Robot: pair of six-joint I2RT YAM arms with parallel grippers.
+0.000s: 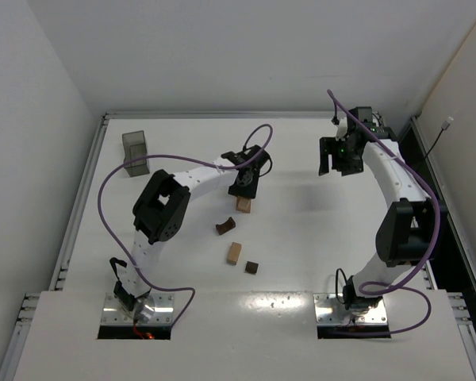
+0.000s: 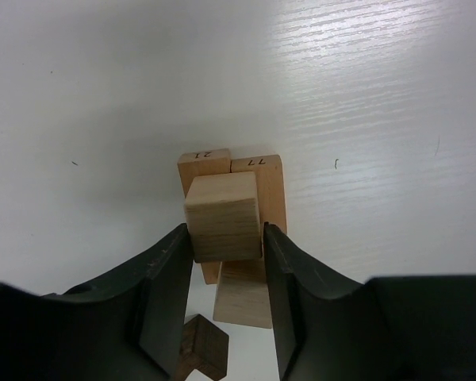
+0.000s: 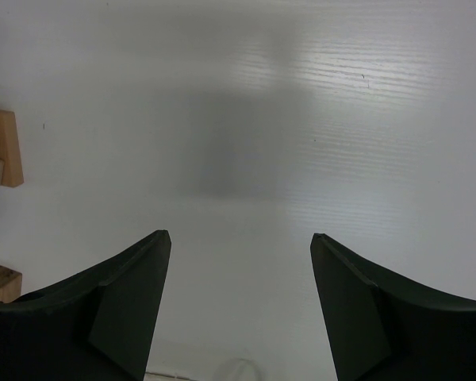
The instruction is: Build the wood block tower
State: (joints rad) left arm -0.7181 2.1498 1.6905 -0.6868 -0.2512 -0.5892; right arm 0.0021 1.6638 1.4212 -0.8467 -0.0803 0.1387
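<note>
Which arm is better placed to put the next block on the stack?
Left. The left gripper is shut on a tan cube directly over the two bars. The right gripper is open, empty and off to the side.

Tally from where I stand.

Grippers: 2, the left gripper and the right gripper.

Tan wood pieces: 5. These are two numbered bars, one tan cube, one part-hidden block and one loose block.

Dark brown pieces: 2, an arch and a small cube.

Bins: 1 grey bin.
</note>
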